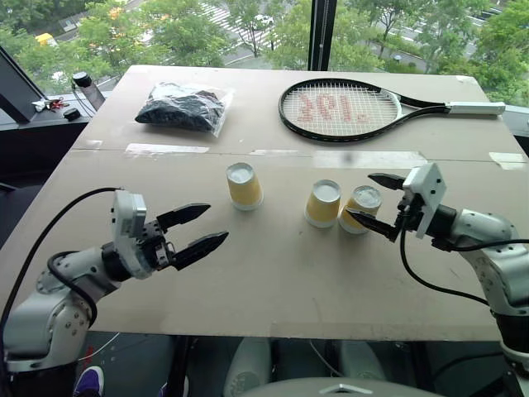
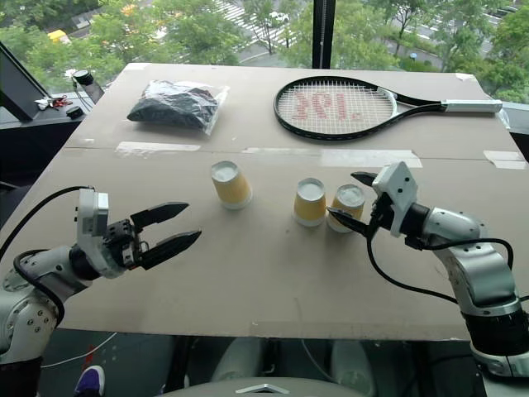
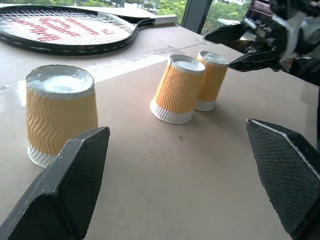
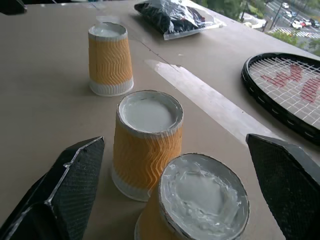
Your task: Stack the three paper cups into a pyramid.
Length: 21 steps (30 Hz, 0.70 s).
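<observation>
The three paper cups stand upside down on the bench [image 1: 273, 281], white bases up, all at one level with none stacked. The left cup [image 1: 244, 184] stands apart from the other two. The middle cup [image 1: 323, 203] and the right cup [image 1: 360, 208] stand close side by side, their lower rims touching or nearly so as seen from the left wrist view.

The right claw [image 1: 374, 201] is at the right cup, its two black fingers spread wide on either side of it, one finger beyond the cup and one on the near side. The fingers do not press the cup; the near fingertip sits just beside its wall. In the right wrist view the cup stands between the parted fingers with room on both sides.

The left claw [image 1: 198, 230] hovers over the bench near its front left part, fingers spread and holding nothing, pointing toward the cups and well apart from the left cup.

At the far side of the bench lie a tennis racket [image 1: 347, 109] and a clear bag of dark stuff [image 1: 182, 107]. Strips of tape [image 1: 165, 150] run across the bench's seam.
</observation>
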Each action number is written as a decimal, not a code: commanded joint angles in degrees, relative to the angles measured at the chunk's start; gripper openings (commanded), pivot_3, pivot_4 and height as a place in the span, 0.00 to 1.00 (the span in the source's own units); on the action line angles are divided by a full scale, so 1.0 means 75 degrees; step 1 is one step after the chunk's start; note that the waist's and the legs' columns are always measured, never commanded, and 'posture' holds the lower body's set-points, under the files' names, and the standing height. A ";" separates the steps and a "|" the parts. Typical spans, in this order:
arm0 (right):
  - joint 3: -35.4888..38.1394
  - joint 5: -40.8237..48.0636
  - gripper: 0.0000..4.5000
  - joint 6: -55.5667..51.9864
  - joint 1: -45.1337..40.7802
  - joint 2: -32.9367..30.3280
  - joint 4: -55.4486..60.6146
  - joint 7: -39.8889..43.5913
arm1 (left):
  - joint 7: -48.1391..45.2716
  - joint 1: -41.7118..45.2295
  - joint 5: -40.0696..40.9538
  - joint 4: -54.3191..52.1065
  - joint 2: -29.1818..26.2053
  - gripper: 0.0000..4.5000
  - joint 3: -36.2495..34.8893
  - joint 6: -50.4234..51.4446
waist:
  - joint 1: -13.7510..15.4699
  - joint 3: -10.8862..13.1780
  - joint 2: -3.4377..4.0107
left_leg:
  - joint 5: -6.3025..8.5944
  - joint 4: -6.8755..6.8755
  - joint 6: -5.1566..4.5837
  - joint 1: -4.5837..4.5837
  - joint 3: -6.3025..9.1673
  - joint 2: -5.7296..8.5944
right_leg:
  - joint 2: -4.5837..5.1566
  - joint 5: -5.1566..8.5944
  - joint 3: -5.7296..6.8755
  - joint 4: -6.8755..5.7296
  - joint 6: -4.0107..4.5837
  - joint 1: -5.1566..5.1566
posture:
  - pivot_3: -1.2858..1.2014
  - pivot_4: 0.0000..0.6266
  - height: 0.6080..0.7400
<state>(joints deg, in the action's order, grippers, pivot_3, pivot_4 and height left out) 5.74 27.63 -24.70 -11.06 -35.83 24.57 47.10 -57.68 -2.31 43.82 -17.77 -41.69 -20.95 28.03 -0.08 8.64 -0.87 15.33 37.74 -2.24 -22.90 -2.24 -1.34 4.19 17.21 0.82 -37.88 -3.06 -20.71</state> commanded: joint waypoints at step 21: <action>0.2556 0.2666 0.99 0.0227 0.2957 -0.0894 0.3082 0.0561 | -0.0208 0.4638 -0.2708 0.4317 0.0716 1.00 0.2545 -0.1068 | 0.0105 0.0019 -0.0032 | -0.0001 0.0008 0.0001 -0.0006 0.0000 0.0004 | -0.0015 -0.0001 0.0004 -0.0004 -0.0004 -0.0001 | 0.52 0.24 1.00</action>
<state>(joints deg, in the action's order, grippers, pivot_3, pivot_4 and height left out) 22.62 46.51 -24.41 10.68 -42.32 45.55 51.36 -58.82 31.39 24.00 14.57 -36.23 -1.60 21.19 0.70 8.78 -1.11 15.32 37.81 -2.24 -22.94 -2.25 -1.31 4.07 17.20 0.85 -37.91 -3.09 -20.72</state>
